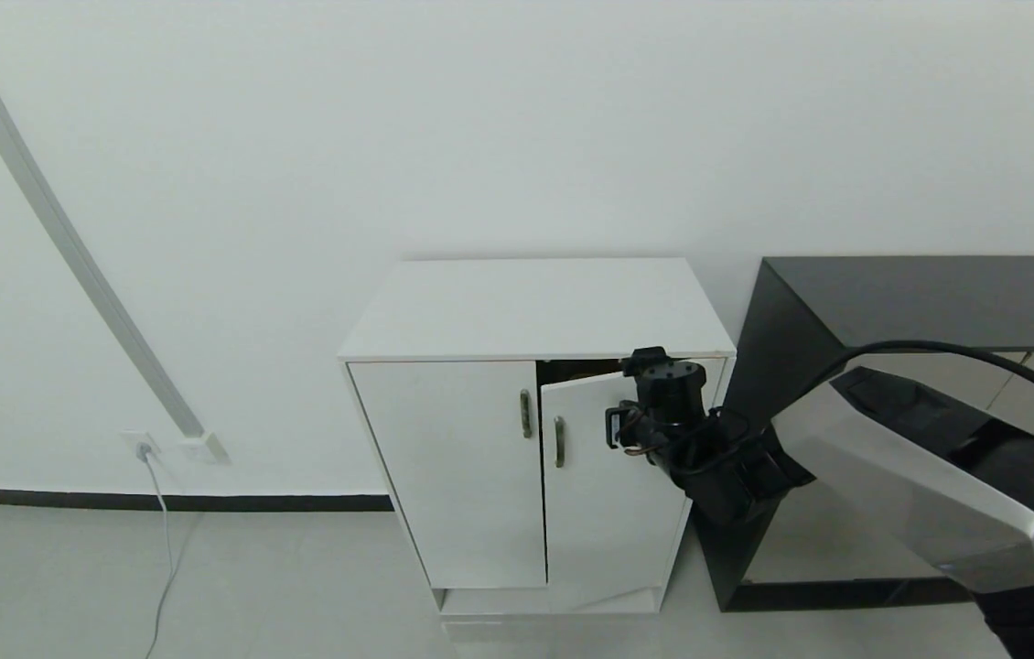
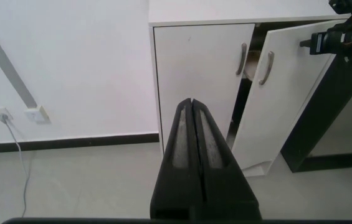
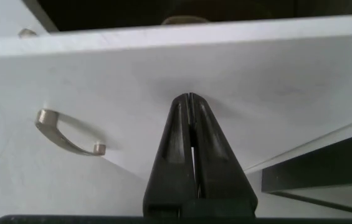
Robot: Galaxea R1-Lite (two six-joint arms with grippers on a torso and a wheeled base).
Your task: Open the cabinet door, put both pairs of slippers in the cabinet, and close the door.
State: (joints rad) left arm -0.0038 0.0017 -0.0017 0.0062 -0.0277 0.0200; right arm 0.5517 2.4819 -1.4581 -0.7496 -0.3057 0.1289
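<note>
2 cabinet doors (image 1: 448,467), 2 handles (image 1: 525,414).

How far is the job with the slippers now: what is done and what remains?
Done: the right door stands ajar. A tan thing shows in the gap, perhaps a slipper; I cannot tell. In hand: the right pincer, shut, is at that door's outer face, beside its handle. The left pincer, shut, hangs back. Left: probably only shutting the door.

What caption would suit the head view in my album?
Right gripper by the top of the white cabinet's ajar right door; left door closed.
</note>
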